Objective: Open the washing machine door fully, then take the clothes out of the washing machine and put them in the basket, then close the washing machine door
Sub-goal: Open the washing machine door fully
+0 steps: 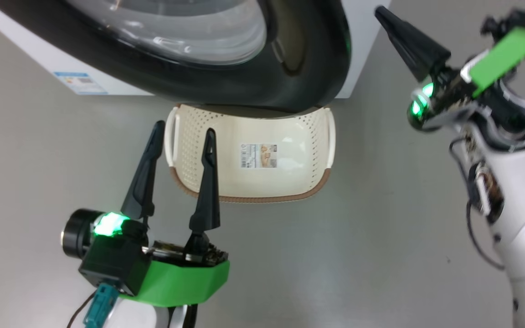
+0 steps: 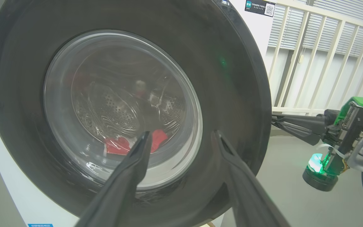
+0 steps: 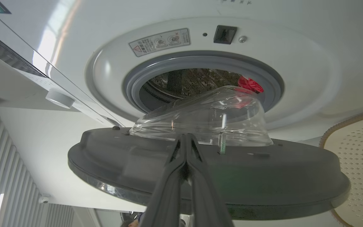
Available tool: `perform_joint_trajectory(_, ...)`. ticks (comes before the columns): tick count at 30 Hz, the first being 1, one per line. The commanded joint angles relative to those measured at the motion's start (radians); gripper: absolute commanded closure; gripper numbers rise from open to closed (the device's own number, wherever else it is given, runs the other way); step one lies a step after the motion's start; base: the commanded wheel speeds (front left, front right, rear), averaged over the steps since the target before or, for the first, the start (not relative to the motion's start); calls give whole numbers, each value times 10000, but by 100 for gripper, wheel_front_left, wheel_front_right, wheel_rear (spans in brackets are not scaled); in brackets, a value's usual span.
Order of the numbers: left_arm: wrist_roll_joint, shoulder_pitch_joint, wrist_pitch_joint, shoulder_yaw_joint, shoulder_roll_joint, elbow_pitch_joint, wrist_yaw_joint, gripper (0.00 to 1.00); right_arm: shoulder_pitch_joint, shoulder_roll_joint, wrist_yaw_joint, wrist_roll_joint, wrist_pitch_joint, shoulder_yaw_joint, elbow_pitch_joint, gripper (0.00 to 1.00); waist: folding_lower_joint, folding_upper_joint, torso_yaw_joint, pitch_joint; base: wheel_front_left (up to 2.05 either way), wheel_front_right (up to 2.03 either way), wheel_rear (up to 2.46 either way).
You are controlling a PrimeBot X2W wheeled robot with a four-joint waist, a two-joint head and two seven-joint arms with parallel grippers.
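Opening the door looks half done: right gripper, fingers pressed together, must push it wider; left gripper gapes wide.

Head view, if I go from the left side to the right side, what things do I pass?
Blue label on the washing machine → left gripper → paper label in the basket → right gripper.

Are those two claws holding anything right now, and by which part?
Nothing is held. The left gripper is open and empty; the right gripper is shut, fingers together with nothing between, pointing at the washing machine door.
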Motion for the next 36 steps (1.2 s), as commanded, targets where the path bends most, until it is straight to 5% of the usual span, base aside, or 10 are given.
perform_joint_trajectory(1,-30,-96,-48,226,141,-283,86,0,-439,12,39,174,302,208,-63,100,0,0,185,130,0,0,0)
perform_joint_trajectory(16,-54,-108,-48,173,141,-88,230,0,-2410,-463,39,217,2531,1664,1438,100,0,0,663,199,0,0,0)
perform_joint_trajectory(36,-180,417,-48,430,141,341,389,0,-573,-352,39,118,2839,2406,7,100,0,0,1092,-947,0,0,0)
